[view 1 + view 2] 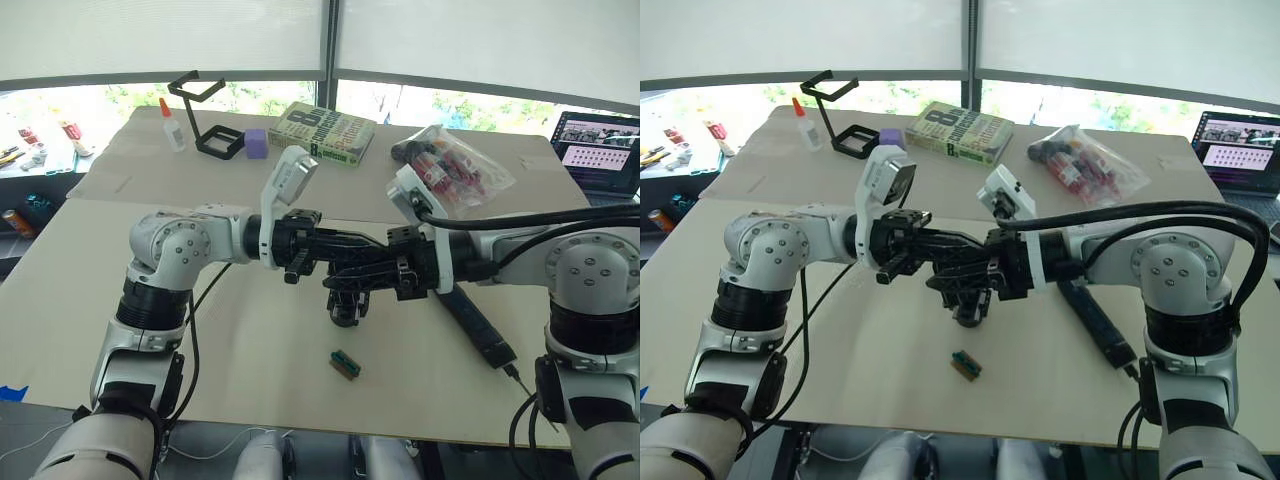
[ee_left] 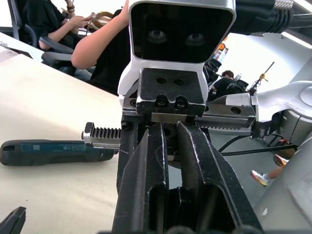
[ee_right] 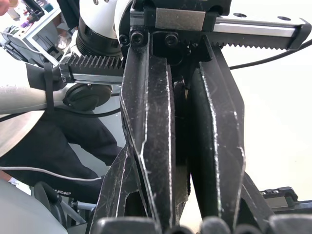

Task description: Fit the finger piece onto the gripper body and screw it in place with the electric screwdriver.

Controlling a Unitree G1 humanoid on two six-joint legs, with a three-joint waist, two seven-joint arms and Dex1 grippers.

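My two grippers meet fingertip to fingertip above the middle of the table (image 1: pixel 200 360). The gripper body (image 1: pixel 345 305), a small black block with a round base, hangs between and just under them. My left gripper (image 1: pixel 372 262) comes in from the left and is nearly closed but opening. My right gripper (image 1: pixel 352 284) comes in from the right, its fingers (image 3: pixel 156 126) closed on the gripper body. The electric screwdriver (image 1: pixel 478 325) lies on the table beside my right arm, its bit toward the front edge.
A small green-and-brown block (image 1: pixel 345 365) lies near the front edge. At the back stand a book (image 1: pixel 322 132), a plastic bag of items (image 1: pixel 455 165), a black wire stand (image 1: pixel 205 110), a glue bottle (image 1: pixel 172 125) and a purple block (image 1: pixel 256 143). A laptop (image 1: pixel 600 145) sits far right.
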